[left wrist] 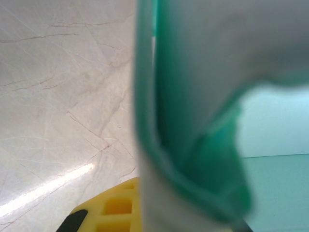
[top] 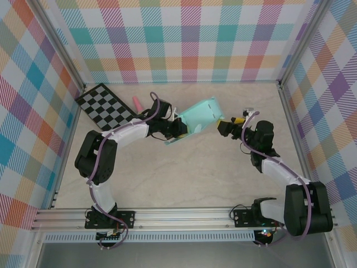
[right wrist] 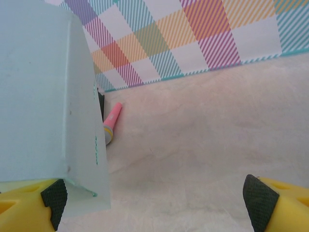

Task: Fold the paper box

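1. Far-left corner of the counter (top: 184, 173): a checkerboard (top: 106, 106) lies flat, tucked against the left wall.
2. Just right of it, near the far edge, there's a pink marker (top: 135, 102) lying on the counter. The right wrist view catches it too (right wrist: 111, 121), peeking out from behind the card, with the plaid wall (right wrist: 193, 38) beyond.
3. The left arm reaches up from the near-left corner, and the left end effector (top: 177, 129) sits right at the near-left edge of the box (top: 201, 116).
4. Up close from the left wrist, blurred mint card (left wrist: 193, 96) crosses right in front of the lens. One yellow finger (left wrist: 116, 209) shows at the bottom, against the card; the other is mostly hidden. Clenched or released? Clenched, on the box's edge.
5. The box itself is around the middle of the counter, a touch toward the far edge. It's tilted up, not lying flat, with its near-left corner lowest.
6. The right end effector (top: 226, 127) sits just beside the box's right edge.
7. In the right wrist view this end effector (right wrist: 157, 207) is spread wide, released, gripping nothing. Its yellow fingers (right wrist: 285, 203) stand well apart. The box (right wrist: 38, 96) rises over the left-hand finger, and whether it touches it I can't say.
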You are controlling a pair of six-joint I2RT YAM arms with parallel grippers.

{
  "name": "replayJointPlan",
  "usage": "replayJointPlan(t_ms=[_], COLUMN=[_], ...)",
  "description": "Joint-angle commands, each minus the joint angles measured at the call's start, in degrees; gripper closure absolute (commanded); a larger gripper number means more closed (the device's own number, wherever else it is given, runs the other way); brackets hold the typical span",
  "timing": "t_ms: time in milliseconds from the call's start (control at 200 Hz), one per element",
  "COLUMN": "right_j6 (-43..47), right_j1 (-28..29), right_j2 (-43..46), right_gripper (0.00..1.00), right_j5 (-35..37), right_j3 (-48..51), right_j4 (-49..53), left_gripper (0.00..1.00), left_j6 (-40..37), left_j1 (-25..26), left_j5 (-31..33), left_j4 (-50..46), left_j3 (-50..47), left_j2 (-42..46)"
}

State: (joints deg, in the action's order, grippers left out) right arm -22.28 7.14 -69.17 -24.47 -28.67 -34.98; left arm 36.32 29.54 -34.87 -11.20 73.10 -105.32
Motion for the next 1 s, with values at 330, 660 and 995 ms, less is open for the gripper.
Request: replayJointPlan(t_ms=[330,660,995], right_j6=[5.5,15.1,17.0], right_j1=[2.5,3.2,-2.2], right_j2=[-4.6,2.7,11.0], right_gripper=[0.08,0.09,0.06], right_j5=[-10.0,-11.1,-17.1], right_j3=[-8.4,-6.0,-15.3], right_j4=[4.9,18.5,37.3], left_gripper=[1.00,1.00,1.00], left_j6=[-4.7,-7.9,-13.5], left_j1=[1.4,0.7,-0.3], left_j5=[-1.3,4.1,7.4], left_j4=[-0.4,-4.0,-6.4], left_j3=[2.3,2.5,4.3], left_j2=[5.3,6.0,4.7])
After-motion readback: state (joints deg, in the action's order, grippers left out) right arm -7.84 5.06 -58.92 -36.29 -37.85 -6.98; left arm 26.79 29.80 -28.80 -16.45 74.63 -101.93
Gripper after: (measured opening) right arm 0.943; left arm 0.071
